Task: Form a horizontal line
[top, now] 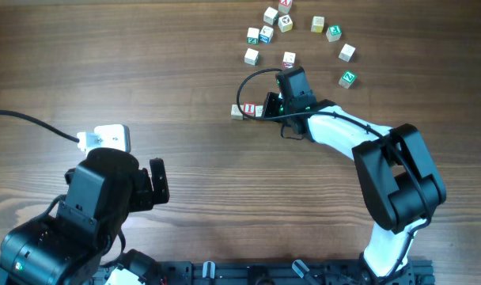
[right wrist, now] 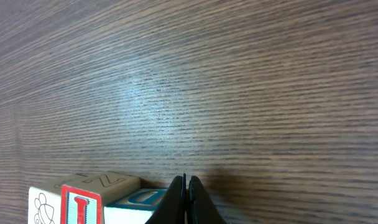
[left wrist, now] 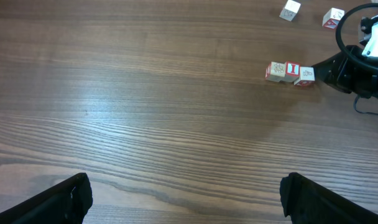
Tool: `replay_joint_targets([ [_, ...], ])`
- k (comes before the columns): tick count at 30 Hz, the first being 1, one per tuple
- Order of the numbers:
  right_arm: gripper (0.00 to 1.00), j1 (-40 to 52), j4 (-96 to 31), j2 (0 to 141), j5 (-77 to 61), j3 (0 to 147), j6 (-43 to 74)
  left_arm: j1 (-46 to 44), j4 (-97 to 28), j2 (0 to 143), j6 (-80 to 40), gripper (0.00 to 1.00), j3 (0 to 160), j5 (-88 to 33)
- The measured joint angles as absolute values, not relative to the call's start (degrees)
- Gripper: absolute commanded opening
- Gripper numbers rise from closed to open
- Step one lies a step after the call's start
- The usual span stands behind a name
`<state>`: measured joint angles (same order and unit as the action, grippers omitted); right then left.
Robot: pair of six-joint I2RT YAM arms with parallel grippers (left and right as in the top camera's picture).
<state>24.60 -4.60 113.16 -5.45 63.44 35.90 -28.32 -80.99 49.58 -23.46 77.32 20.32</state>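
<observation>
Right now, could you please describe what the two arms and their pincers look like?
The left arm is bulky and black, with a white box and a dark cable. The right arm is white with black joints and a looping black cable. The left pincer and right pincer have black fingers.

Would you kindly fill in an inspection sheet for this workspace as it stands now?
Surface: brown wood-grain table, no spills or marks seen.
Job's things: row of three pale wooden letter cubes, straight, touching edge to edge.
Clutter: loose scattered pale wooden letter cubes on the far side of the row; white plastic box at left.
Grippers: left end effector open, empty, over bare wood; right end effector shut, empty, at the row's right end.
Cables: black cable running to the white box; black looped cable on the right arm.
Surroundings: nothing seen.
</observation>
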Motion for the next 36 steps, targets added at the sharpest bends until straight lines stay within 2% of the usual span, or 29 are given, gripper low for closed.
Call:
replay_joint_targets([
  [6, 0.05, 24.6, -8.7, 113.2, -0.9, 64.5, 34.0, -28.3, -81.0, 49.6, -23.5, 1.00, 77.3, 20.3],
  [13, 0.05, 24.6, -8.9, 113.1, 2.0, 73.2, 29.2, -28.3, -81.0, 49.6, -23.5, 1.00, 77.3, 20.3],
  [20, 0.05, 24.6, -2.4, 113.6, 0.1, 74.1, 28.1, -28.3, -81.0, 49.6, -23.5, 1.00, 77.3, 20.3],
  [36, 0.05, 28.7, -3.8, 120.0, -3.3, 79.4, 26.7, -28.3, -81.0, 49.6, -23.5, 1.00, 77.3, 20.3],
])
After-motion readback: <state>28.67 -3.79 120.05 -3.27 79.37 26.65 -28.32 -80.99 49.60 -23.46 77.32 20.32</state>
